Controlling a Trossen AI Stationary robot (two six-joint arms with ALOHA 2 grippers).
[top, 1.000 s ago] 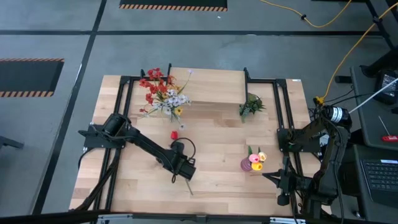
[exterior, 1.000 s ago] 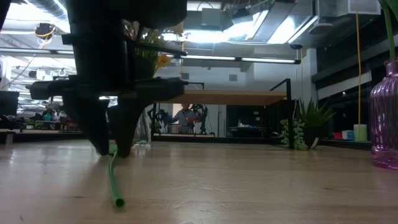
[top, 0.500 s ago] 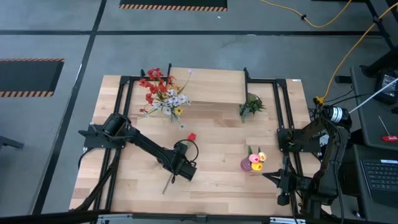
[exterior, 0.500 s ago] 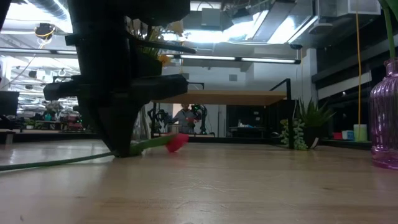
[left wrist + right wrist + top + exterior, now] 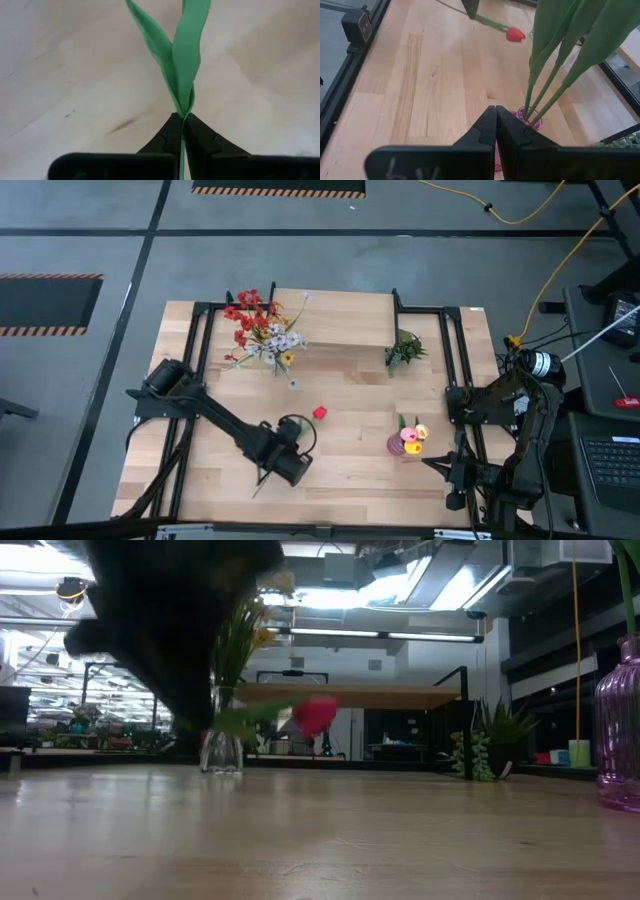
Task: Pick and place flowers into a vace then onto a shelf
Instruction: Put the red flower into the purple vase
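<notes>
We see the left gripper [image 5: 183, 125] clamped on the red tulip [image 5: 319, 413] by its green stem, bloom raised off the table [image 5: 340, 370]. The right gripper [image 5: 496, 122] is pressed closed, holding nothing.

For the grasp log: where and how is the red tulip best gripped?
On its thin green stem, just below the leaves, from above. That is where the left gripper pinches it, clear of the red tulip head and off the table. The stem is slim and stiff; the soft head would probably crush.

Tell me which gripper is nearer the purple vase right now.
Right. The right gripper hangs shut just beside the purple vase, on its front-right side, while the left gripper holds a red tulip farther across the table.
</notes>
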